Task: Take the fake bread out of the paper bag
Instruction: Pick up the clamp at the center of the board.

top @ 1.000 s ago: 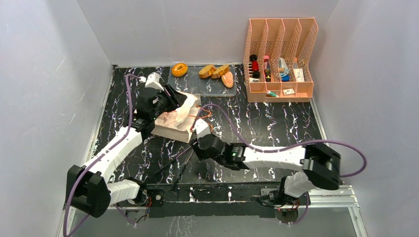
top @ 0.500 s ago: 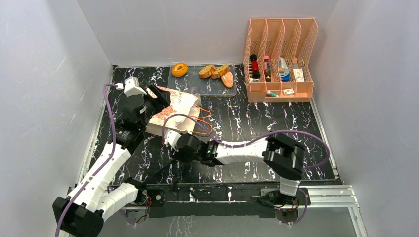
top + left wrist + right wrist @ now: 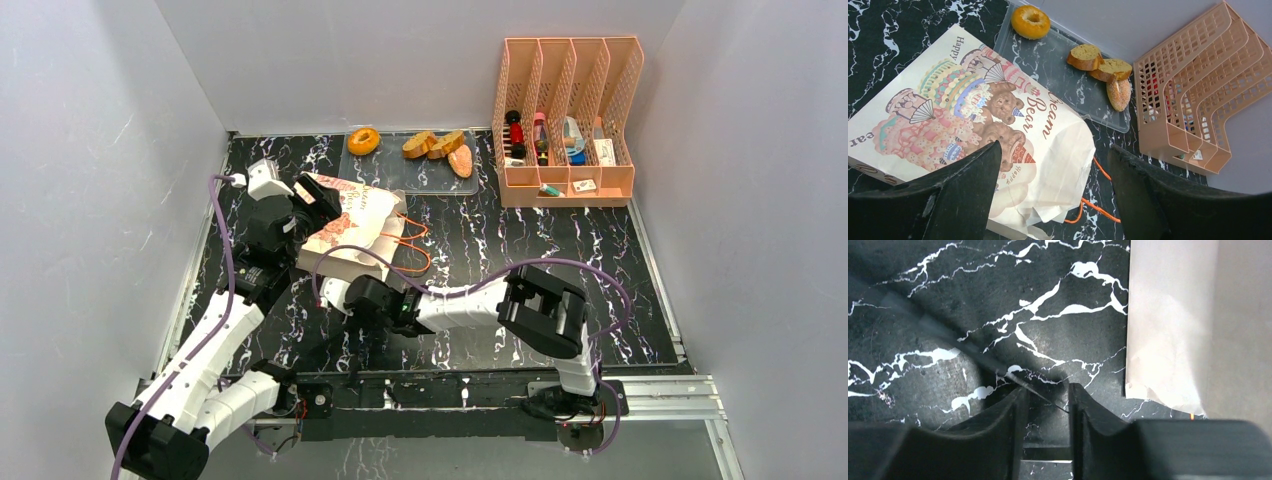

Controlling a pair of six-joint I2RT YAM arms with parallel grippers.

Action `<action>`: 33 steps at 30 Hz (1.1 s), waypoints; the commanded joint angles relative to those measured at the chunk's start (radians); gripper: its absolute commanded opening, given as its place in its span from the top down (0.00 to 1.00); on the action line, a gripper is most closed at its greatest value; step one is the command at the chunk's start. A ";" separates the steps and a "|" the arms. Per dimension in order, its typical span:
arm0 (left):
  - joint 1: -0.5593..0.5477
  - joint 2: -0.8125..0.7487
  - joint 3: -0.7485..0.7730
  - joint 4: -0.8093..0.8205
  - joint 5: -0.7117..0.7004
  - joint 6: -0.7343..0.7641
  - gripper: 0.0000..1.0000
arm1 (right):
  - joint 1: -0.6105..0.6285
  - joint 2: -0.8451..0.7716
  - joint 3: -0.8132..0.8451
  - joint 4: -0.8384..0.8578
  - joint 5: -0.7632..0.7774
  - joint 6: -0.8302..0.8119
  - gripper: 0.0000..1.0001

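Paper bag (image 3: 352,222) (image 3: 968,125) flat on the black marble table (image 3: 520,250), bear print face up, orange cord handles (image 3: 412,246) (image 3: 1096,202) trailing off its right end. Left gripper (image 3: 318,200) (image 3: 1054,150) over the bag's far-left part, jaws spread wide, nothing between them. Right gripper (image 3: 335,291) (image 3: 1047,390) low over bare table just beside the bag's near corner, fingers parted by a narrow gap, gripping nothing. Fake bread (image 3: 433,146) visible outside the bag, on the clear plastic tray (image 3: 400,176) (image 3: 1058,70) beyond it: ring doughnut (image 3: 363,140) (image 3: 1030,21) at the left corner, two brown slices (image 3: 1098,62) and a speckled oval bun (image 3: 460,160) (image 3: 1119,94) clustered toward the right. Pink file organiser (image 3: 565,110) right of the tray.

Bread (image 3: 420,146) on tray (image 3: 400,176) behind bag (image 3: 355,215)
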 commanded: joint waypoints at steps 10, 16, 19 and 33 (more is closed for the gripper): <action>0.001 -0.035 -0.005 -0.012 -0.038 0.026 0.22 | -0.023 -0.027 -0.034 -0.026 -0.093 0.024 1.00; 0.001 -0.049 0.001 -0.030 -0.055 0.043 0.22 | -0.023 -0.129 -0.117 -0.046 -0.087 0.102 1.00; 0.001 -0.050 0.003 -0.038 -0.058 0.046 0.21 | -0.023 -0.179 -0.154 -0.076 -0.025 0.188 1.00; 0.000 -0.024 0.007 -0.052 0.013 0.062 0.15 | -0.026 -0.419 -0.291 -0.288 0.214 0.544 1.00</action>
